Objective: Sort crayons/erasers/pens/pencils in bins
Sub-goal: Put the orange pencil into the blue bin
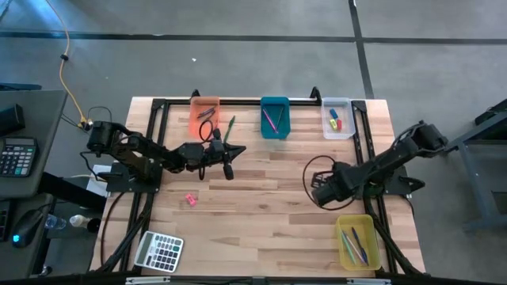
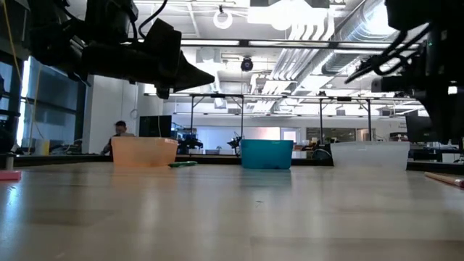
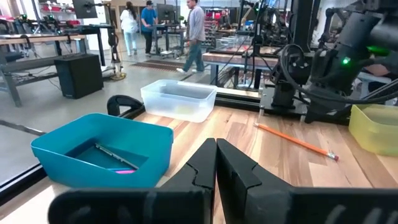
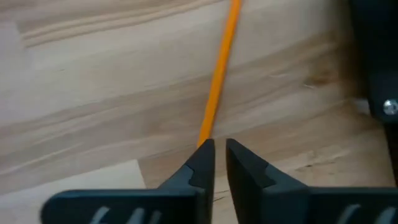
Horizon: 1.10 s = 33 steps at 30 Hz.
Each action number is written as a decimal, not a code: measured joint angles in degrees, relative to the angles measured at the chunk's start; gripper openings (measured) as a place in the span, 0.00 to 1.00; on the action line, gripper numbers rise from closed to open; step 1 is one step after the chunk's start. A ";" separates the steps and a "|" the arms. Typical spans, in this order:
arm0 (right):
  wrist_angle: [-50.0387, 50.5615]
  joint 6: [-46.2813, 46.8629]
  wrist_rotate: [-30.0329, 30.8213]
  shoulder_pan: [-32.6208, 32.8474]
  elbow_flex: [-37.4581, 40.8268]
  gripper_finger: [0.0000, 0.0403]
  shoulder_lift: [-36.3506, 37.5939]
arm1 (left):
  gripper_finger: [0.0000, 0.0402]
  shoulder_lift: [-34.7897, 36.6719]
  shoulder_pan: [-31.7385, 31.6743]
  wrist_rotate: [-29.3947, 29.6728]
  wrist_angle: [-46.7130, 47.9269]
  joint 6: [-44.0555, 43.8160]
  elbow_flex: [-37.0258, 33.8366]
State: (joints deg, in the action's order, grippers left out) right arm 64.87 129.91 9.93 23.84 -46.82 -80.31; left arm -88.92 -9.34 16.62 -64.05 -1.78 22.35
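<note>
An orange pencil (image 4: 217, 81) lies flat on the wooden table, also visible in the left wrist view (image 3: 297, 142). My right gripper (image 4: 219, 149) points down just over its near end, open by a narrow gap. Neither fingertip touches it. My left gripper (image 3: 216, 149) is shut and empty, held level above the table's left middle (image 1: 230, 165). A green pencil (image 1: 230, 129) lies beside the orange bin (image 1: 204, 115). A pink eraser (image 1: 190, 199) lies alone at the near left. The teal bin (image 1: 275, 117), clear bin (image 1: 337, 118) and yellow bin (image 1: 356, 242) each hold a few items.
A grey calculator (image 1: 158, 252) sits at the table's near left corner. A black frame rail (image 1: 238, 100) runs along the far edge behind the bins. Bare wood lies between the two arms at the table's middle (image 1: 269, 206). People stand in the room beyond.
</note>
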 joint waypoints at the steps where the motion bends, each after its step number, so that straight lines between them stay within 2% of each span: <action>1: -0.74 1.19 -0.02 0.30 0.67 0.11 -0.03 | 0.00 0.00 0.00 0.00 0.00 0.00 0.00; 8: -14.54 3.72 -0.13 0.52 9.94 0.25 0.06 | 0.00 0.00 -0.02 0.00 1.32 0.02 0.00; 14: -17.87 3.24 0.53 -0.41 13.27 0.27 0.32 | 0.00 0.00 -0.02 0.01 1.25 -0.01 0.00; 19: -18.19 1.18 0.56 -0.55 13.79 0.22 0.27 | 0.00 0.00 -0.02 0.28 1.26 -0.04 0.00; 28: -16.79 -2.94 0.04 -0.55 13.81 0.06 0.04 | 0.00 0.00 -0.02 0.46 1.25 -0.05 0.00; 33: -16.02 -7.25 0.23 -0.57 12.76 0.04 -0.15 | 0.00 0.00 -0.02 0.46 1.27 -0.04 0.00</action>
State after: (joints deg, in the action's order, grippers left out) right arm 48.85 122.66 10.17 23.27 -34.07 -80.46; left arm -88.92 -9.37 17.08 -62.78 -1.83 22.35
